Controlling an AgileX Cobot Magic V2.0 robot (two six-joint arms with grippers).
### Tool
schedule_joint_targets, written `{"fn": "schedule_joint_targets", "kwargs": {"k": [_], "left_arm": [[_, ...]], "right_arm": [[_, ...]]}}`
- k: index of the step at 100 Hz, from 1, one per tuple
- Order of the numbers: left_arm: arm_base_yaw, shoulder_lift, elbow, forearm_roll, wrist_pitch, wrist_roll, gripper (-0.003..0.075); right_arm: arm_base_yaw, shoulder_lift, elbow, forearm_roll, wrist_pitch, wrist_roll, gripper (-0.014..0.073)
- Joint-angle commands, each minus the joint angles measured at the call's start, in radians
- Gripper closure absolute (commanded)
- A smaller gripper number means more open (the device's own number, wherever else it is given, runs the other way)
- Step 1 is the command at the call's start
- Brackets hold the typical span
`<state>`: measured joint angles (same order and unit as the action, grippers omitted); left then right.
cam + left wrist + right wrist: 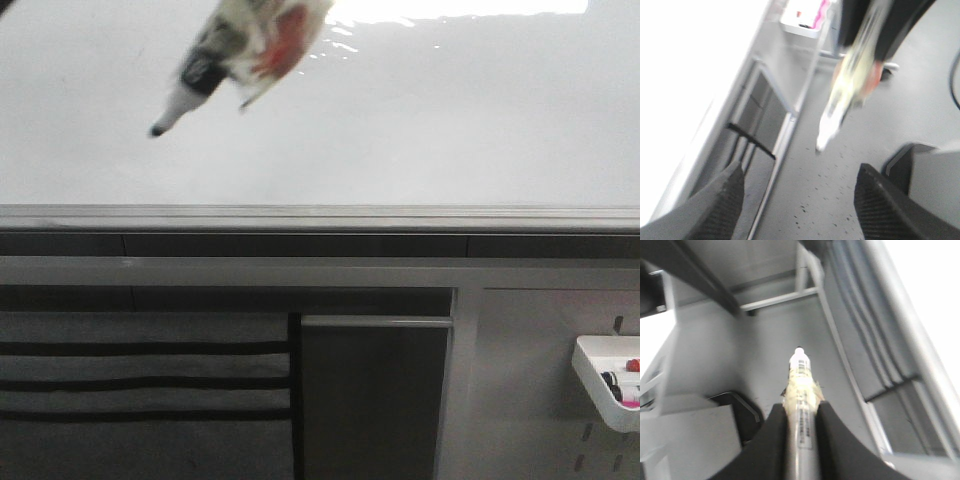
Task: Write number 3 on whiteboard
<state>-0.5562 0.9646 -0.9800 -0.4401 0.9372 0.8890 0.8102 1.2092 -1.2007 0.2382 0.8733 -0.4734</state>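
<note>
The whiteboard (420, 120) fills the upper front view, glossy white with glare at its top. No number 3 shows on the part of it in view. A marker (215, 60) wrapped in pale tape hangs in front of the board at the top left, its black tip (157, 130) pointing down-left; I cannot tell whether the tip touches the board. My right gripper (801, 412) is shut on the marker (801, 375). My left gripper (800, 200) is open and empty, and sees the blurred marker (847, 90) ahead of it. The board shows bright beside both wrists (680, 75) (935, 290).
A grey metal ledge (320, 215) runs along the board's bottom edge. Grey panels (375, 395) stand below it. A white tray (610, 380) holding markers hangs at the lower right and also shows in the left wrist view (800, 22).
</note>
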Motion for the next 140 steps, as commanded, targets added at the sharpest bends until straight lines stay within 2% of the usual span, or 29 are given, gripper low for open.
{"fn": "schedule_joint_targets", "kwargs": {"k": [1, 7, 14, 33, 52, 78, 93, 102, 111, 118, 127, 140], "left_arm": [[0.061, -0.067, -0.027, -0.040, -0.053, -0.050, 0.0279], [0.108, -0.102, -0.012, -0.040, -0.055, -0.068, 0.0279], [0.155, -0.148, 0.018, -0.046, -0.060, -0.079, 0.0279], [0.241, -0.241, 0.142, -0.094, -0.117, -0.084, 0.0279], [0.250, -0.258, 0.189, -0.096, -0.163, -0.084, 0.0279], [0.250, -0.258, 0.189, -0.096, -0.167, -0.084, 0.0279], [0.250, -0.258, 0.189, -0.096, -0.167, -0.084, 0.0279], [0.250, -0.258, 0.189, -0.096, -0.167, -0.084, 0.0279], [0.250, -0.258, 0.189, -0.096, -0.167, -0.084, 0.0279], [0.250, -0.258, 0.189, -0.096, -0.167, -0.084, 0.0279], [0.250, -0.258, 0.189, -0.096, -0.167, -0.084, 0.0279], [0.250, -0.258, 0.189, -0.096, -0.167, -0.084, 0.0279]], "right_arm": [[-0.003, -0.079, -0.017, -0.156, -0.057, 0.191, 0.0623], [-0.008, -0.131, 0.012, -0.275, -0.057, 0.326, 0.0623], [-0.033, -0.196, 0.064, -0.351, -0.058, 0.414, 0.0623], [-0.164, -0.356, 0.252, -0.361, -0.142, 0.519, 0.0623], [-0.193, -0.440, 0.384, -0.359, -0.239, 0.532, 0.0623], [-0.193, -0.433, 0.388, -0.359, -0.251, 0.532, 0.0622], [-0.195, -0.413, 0.385, -0.333, -0.308, 0.549, 0.0623], [-0.239, -0.388, 0.352, -0.333, -0.291, 0.581, 0.0623], [-0.328, -0.363, 0.294, -0.324, -0.235, 0.581, 0.0623], [-0.397, -0.343, 0.252, -0.313, -0.200, 0.555, 0.0623], [-0.471, -0.308, 0.214, -0.208, -0.183, 0.450, 0.0623], [-0.527, -0.215, 0.180, 0.115, -0.150, 0.175, 0.0622]]}}
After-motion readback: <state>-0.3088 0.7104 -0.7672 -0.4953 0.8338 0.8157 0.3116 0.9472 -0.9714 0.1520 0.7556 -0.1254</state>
